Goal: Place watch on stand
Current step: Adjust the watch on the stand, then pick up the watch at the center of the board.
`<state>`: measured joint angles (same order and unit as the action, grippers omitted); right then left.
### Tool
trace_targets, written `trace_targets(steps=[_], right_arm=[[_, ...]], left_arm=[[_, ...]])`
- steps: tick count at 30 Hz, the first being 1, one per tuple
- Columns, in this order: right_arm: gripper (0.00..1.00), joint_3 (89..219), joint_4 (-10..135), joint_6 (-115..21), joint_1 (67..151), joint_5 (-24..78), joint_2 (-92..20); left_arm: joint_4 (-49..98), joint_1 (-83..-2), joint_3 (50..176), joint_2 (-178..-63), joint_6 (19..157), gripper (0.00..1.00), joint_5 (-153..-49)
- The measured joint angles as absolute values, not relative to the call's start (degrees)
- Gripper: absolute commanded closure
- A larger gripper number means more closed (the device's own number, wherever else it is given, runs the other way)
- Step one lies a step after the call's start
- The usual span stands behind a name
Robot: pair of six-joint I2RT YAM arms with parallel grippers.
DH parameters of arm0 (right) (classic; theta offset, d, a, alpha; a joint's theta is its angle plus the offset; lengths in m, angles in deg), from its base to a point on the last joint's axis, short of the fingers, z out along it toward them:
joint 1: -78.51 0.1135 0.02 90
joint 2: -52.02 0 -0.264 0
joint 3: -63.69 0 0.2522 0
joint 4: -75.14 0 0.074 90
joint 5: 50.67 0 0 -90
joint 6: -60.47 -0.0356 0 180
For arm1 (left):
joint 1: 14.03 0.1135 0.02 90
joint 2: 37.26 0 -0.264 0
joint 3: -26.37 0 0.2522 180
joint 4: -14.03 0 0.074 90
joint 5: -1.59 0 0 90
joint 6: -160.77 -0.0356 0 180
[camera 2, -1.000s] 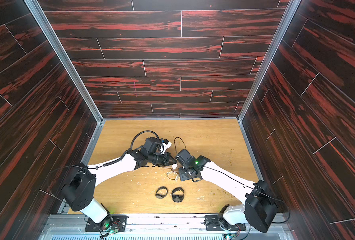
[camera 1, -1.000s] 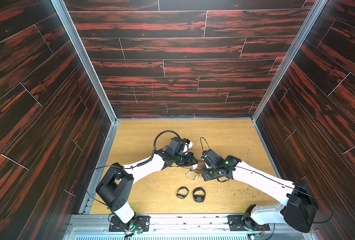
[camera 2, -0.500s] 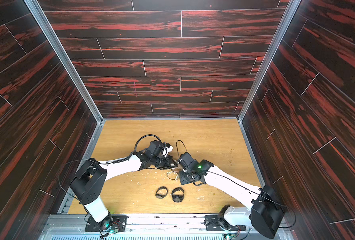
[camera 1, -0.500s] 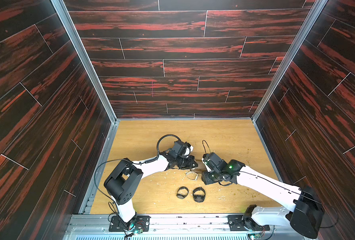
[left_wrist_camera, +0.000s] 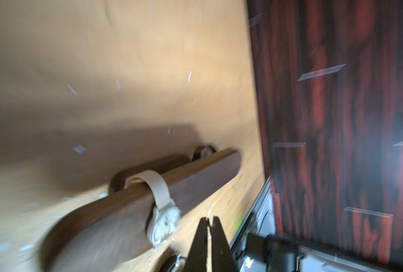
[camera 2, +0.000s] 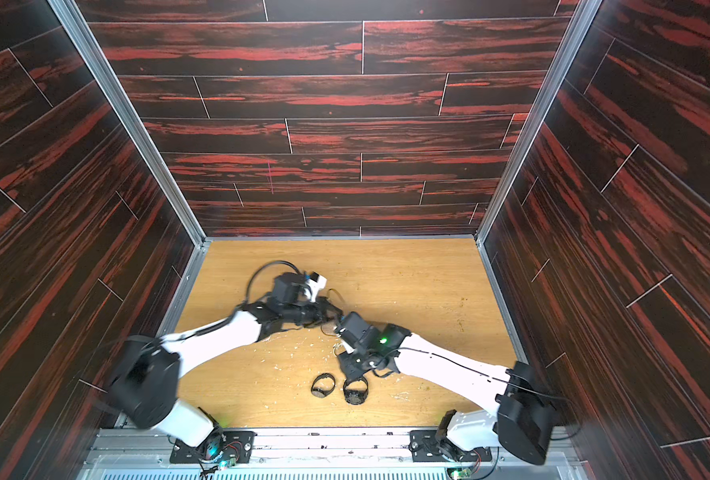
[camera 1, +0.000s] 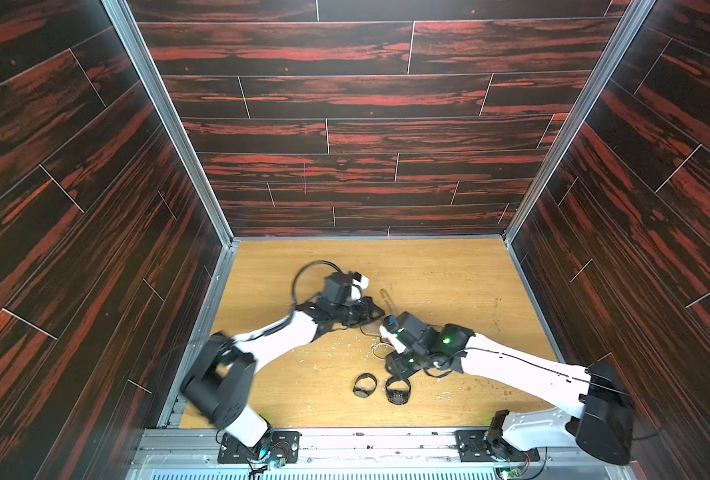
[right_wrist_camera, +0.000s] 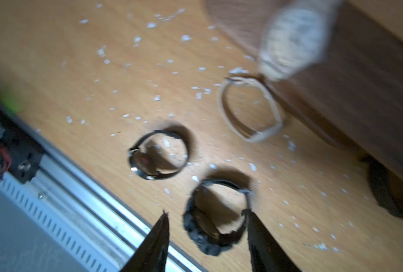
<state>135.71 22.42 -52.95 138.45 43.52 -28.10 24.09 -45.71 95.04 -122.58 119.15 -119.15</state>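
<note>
black watch [right_wrist_camera: 203, 242] sitting between spread jaws of right gripper [right_wrist_camera: 206, 212], second black watch [right_wrist_camera: 137, 162] lying just beside, beige strap loop [right_wrist_camera: 224, 110] blocking ahead, stand [left_wrist_camera: 195, 179] crowding left gripper [left_wrist_camera: 209, 220] tips, bare tabletop [left_wrist_camera: 125, 70] lying open beyond

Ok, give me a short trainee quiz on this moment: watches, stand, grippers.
1. True or false: the cream watch is looped round the stand.
2. Fill in: the left gripper is ___ and holds nothing.
3. In its wrist view, what shows between the open right gripper's fingers?
A. a dark watch
B. the cream watch
C. the strap loop

Key: 1 true; 2 shut; 3 A.
</note>
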Motion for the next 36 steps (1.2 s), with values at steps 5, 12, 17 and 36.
trace_targets(steps=[5,12,17,36], right_arm=[[0.45,139.1,25.2,-50.9,142.1,40.2,-34.3],[0.45,142.3,27.0,-47.9,143.4,36.2,-41.5],[0.45,142.7,27.3,-46.3,143.4,34.3,-44.1],[0.57,142.7,27.6,-43.6,143.4,29.4,-48.0]], left_arm=[[29.2,-37.9,91.3,-108.5,117.5,0.88,-113.6],[38.2,-29.7,82.5,-98.7,116.9,0.86,-108.6],[40.7,-27.6,78.4,-95.7,117.5,0.85,-107.6],[42.5,-26.4,76.6,-93.5,118.2,0.84,-107.3]])
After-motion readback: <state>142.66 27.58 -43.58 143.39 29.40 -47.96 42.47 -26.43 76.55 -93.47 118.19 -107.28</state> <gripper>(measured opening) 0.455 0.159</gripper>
